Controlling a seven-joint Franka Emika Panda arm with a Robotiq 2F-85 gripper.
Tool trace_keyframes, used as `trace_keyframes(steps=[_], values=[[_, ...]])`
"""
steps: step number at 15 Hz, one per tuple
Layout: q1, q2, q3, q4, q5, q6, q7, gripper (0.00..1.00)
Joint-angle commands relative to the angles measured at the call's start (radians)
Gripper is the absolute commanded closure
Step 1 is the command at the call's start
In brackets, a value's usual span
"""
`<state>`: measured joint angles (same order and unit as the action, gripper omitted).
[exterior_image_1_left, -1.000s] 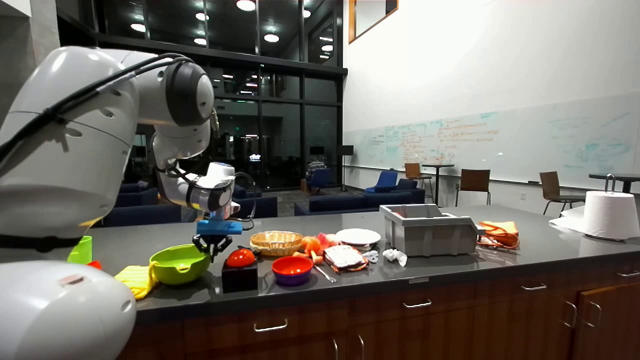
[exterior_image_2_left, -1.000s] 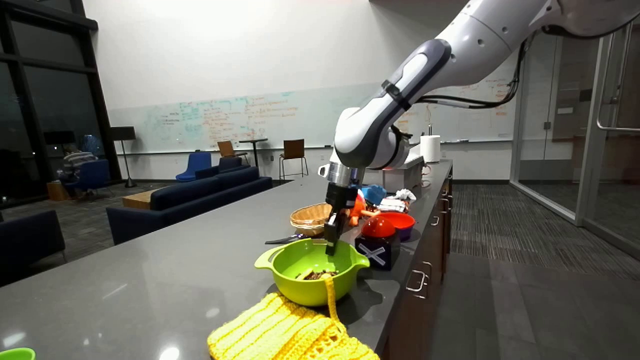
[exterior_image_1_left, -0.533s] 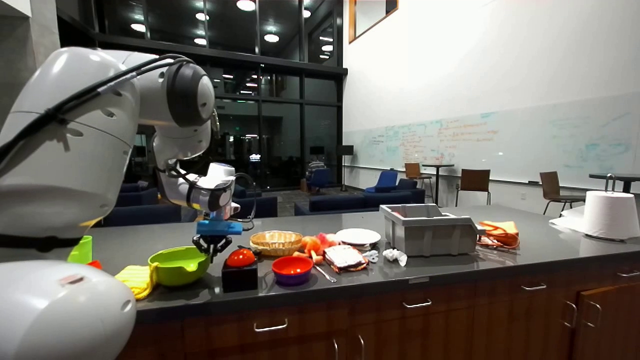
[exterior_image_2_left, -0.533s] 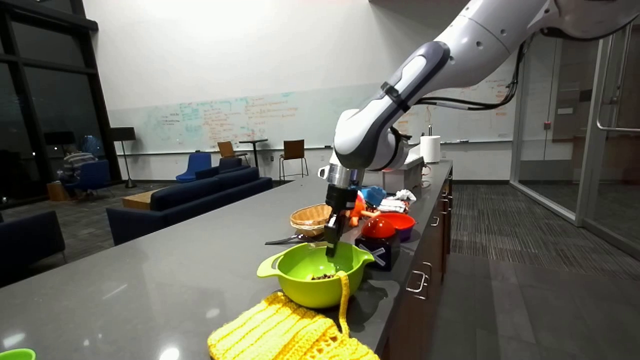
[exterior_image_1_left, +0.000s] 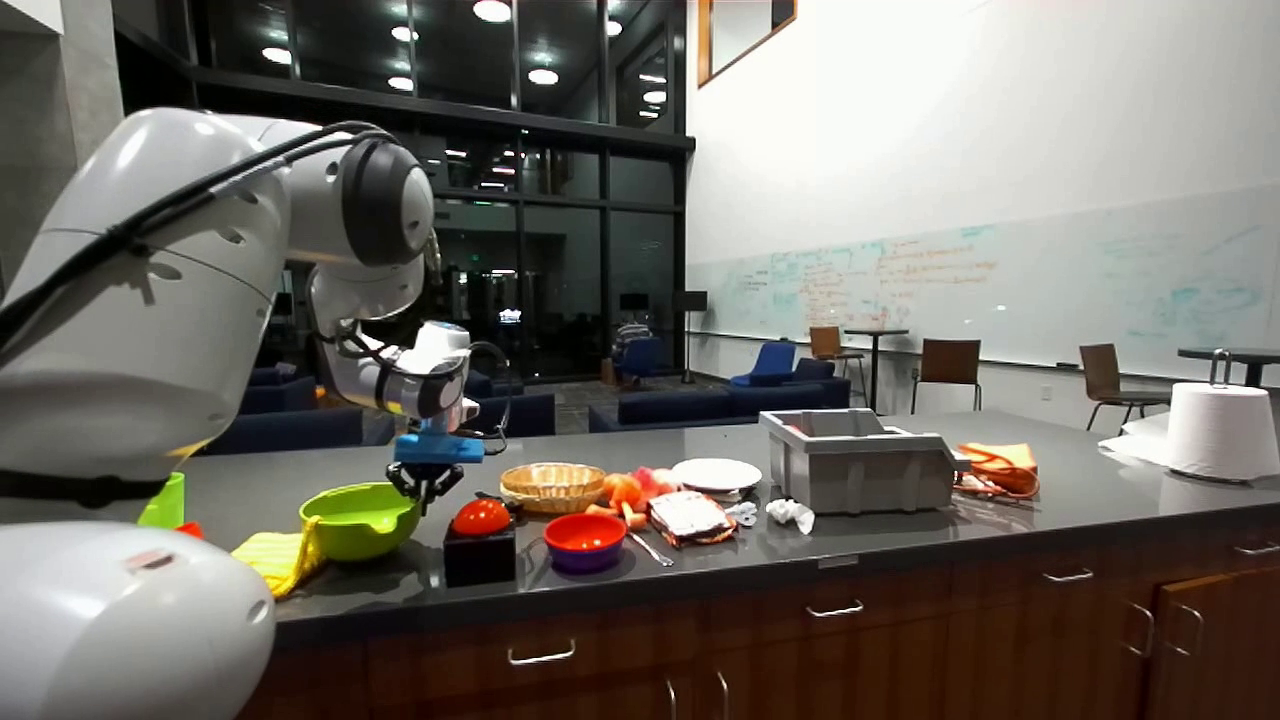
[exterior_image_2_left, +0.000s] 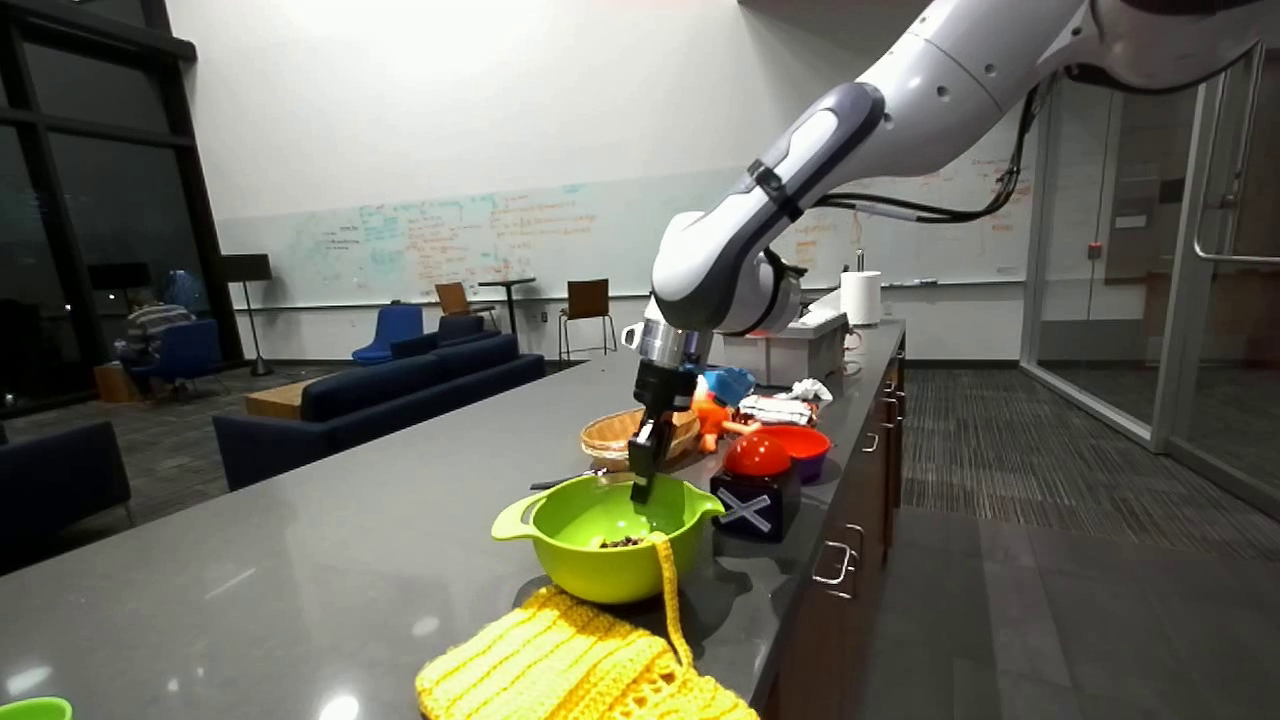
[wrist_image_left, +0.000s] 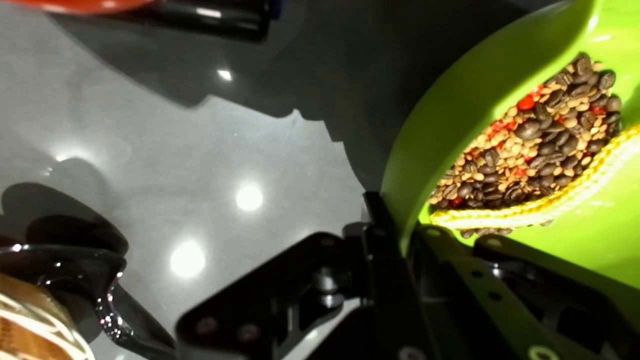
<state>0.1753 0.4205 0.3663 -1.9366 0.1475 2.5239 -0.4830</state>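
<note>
My gripper (wrist_image_left: 402, 227) is shut on the rim of a lime-green bowl (exterior_image_2_left: 605, 575), one finger inside the wall and one outside, as the wrist view shows. Coffee beans, pale grains and red bits (wrist_image_left: 535, 150) lie in the bowl. A strap (exterior_image_2_left: 668, 600) of a yellow knitted cloth (exterior_image_2_left: 570, 665) runs over the bowl's edge into it and across the beans. In both exterior views the bowl tilts a little and shows its spout on the side towards a black box with a red dome (exterior_image_1_left: 480, 545). Whether its base touches the counter, I cannot tell.
Beyond the box stand a red and purple bowl (exterior_image_1_left: 585, 545) and a wicker basket (exterior_image_1_left: 553, 490). A dark utensil (wrist_image_left: 70, 265) lies near the basket. A grey bin (exterior_image_1_left: 860, 475) and a white plate (exterior_image_1_left: 716, 473) are farther along. The counter's front edge (exterior_image_1_left: 700, 575) runs close by.
Bowl and gripper have shifted together: slightly up in both exterior views over the last half second, the strap shifting with them. The upper arm sits lower. The grip on the rim stays.
</note>
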Motion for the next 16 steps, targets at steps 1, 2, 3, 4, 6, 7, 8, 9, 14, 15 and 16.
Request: trace_keyframes(steps=[1, 2, 3, 4, 6, 7, 8, 9, 14, 15, 16], values=[[0.015, 0.024, 0.001, 0.081, -0.015, -0.012, 0.022, 0.98], [0.020, 0.029, 0.001, 0.100, -0.019, -0.016, 0.024, 0.98], [0.028, 0.038, -0.003, 0.117, -0.029, -0.014, 0.025, 0.98], [0.036, 0.047, -0.007, 0.137, -0.041, -0.020, 0.028, 0.98], [0.051, 0.071, -0.014, 0.179, -0.069, -0.028, 0.035, 0.98], [0.061, 0.087, -0.019, 0.206, -0.086, -0.037, 0.044, 0.98], [0.069, 0.101, -0.023, 0.229, -0.101, -0.046, 0.054, 0.98], [0.078, 0.120, -0.030, 0.254, -0.120, -0.047, 0.060, 0.98], [0.115, 0.207, -0.049, 0.396, -0.172, -0.073, 0.093, 0.98], [0.126, 0.224, -0.056, 0.427, -0.182, -0.076, 0.103, 0.98], [0.130, 0.237, -0.058, 0.458, -0.186, -0.088, 0.106, 0.98]])
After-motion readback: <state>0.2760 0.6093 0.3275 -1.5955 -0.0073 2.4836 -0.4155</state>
